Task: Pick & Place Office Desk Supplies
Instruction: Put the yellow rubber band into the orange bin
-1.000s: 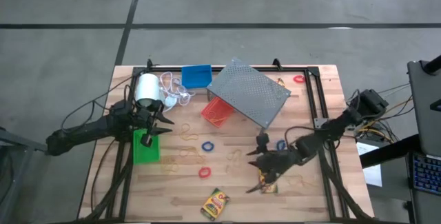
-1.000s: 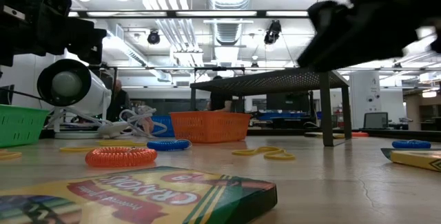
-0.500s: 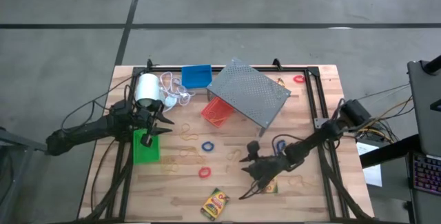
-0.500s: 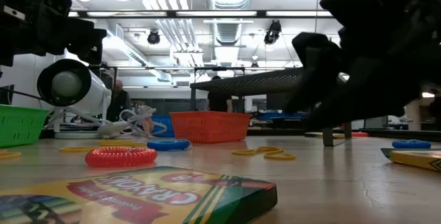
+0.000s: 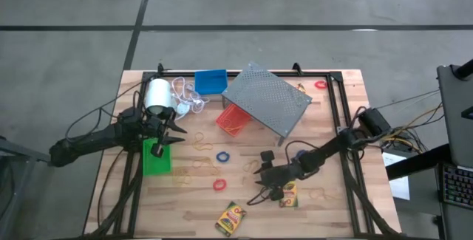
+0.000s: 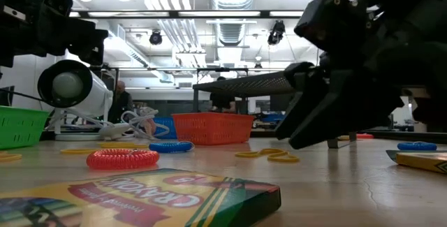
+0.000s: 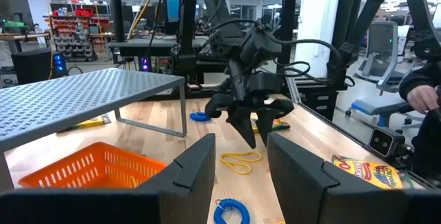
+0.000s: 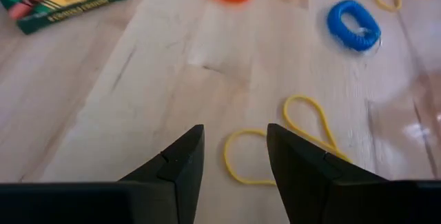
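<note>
Yellow loops of thin rubber band (image 8: 303, 138) lie flat on the pale wooden tabletop (image 5: 332, 210) directly ahead of the right gripper (image 5: 259, 193), whose jaws stand apart with nothing between them. That gripper hangs low over the near middle of the tabletop. A yellow-and-green cardboard crayon box (image 5: 231, 217) lies just to its near-left and a second crayon box (image 5: 287, 193) just beside it on its right. A red coiled ring band (image 5: 219, 185) and a blue coiled ring band (image 5: 222, 156) rest a little farther toward the left arm.

Judging by looks, the crayon boxes are light and stiff, with flat faces that should pinch well across the narrow width; the glossy card may slip if caught by a corner. The coiled bands are soft and springy, lying nearly flush with the wood, so a hold would need one jaw tip inside the ring and one outside.

At the left side, the left gripper (image 5: 171, 131) waits with jaws apart and empty over the green plastic bin (image 5: 156, 159). A red-orange plastic bin (image 5: 232, 119) sits part-way under the grey perforated metal rack (image 5: 267, 98), with a blue plastic bin (image 5: 211, 81) at the far edge.
</note>
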Motion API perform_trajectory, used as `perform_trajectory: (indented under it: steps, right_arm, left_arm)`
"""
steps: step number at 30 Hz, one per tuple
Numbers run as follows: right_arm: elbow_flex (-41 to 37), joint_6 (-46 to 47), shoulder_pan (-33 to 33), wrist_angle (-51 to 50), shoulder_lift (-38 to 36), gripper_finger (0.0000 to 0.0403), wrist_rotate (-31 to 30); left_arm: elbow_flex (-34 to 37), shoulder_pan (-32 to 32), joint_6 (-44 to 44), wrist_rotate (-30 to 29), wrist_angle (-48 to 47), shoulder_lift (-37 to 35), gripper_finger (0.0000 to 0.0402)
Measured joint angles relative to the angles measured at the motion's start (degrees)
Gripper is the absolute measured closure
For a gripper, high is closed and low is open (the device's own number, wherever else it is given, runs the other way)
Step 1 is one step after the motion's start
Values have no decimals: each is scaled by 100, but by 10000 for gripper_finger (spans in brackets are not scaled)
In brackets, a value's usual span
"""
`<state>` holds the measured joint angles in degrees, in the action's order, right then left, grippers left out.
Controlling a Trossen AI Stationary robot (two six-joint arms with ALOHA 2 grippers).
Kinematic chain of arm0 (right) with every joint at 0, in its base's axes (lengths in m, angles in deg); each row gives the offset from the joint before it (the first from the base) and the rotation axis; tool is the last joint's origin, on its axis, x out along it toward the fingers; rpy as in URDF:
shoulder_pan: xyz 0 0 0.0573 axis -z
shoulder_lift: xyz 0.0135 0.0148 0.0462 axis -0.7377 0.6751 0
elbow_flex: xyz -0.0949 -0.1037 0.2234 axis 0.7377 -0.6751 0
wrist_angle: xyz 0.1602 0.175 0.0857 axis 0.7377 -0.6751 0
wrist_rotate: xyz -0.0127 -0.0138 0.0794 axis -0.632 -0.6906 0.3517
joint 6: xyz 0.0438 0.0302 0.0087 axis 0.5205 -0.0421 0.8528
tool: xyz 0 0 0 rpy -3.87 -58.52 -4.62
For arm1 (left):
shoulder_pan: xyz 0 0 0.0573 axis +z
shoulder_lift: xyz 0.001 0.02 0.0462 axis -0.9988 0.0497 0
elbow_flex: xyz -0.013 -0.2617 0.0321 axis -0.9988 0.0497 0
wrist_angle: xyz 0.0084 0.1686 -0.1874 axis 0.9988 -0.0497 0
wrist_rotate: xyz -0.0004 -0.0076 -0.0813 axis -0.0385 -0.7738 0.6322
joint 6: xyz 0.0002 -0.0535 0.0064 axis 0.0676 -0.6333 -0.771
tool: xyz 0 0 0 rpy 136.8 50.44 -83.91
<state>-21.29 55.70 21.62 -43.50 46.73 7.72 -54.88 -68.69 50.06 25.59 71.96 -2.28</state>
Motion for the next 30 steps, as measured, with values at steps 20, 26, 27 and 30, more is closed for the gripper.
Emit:
perform_trajectory:
  steps: [20, 26, 27, 30]
  right_arm:
    - [-2, 452, 202, -3, 221, 288, 516]
    - [9, 493, 232, -89, 218, 341, 668]
    - [9, 494, 232, -96, 217, 351, 669]
    - [9, 467, 232, -114, 217, 379, 666]
  left_arm:
    - [1, -2, 0, 1, 6, 2, 268]
    - [1, -2, 0, 2, 6, 2, 268]
    - [2, -1, 0, 0, 6, 2, 268]
    - [0, -2, 0, 2, 6, 2, 268]
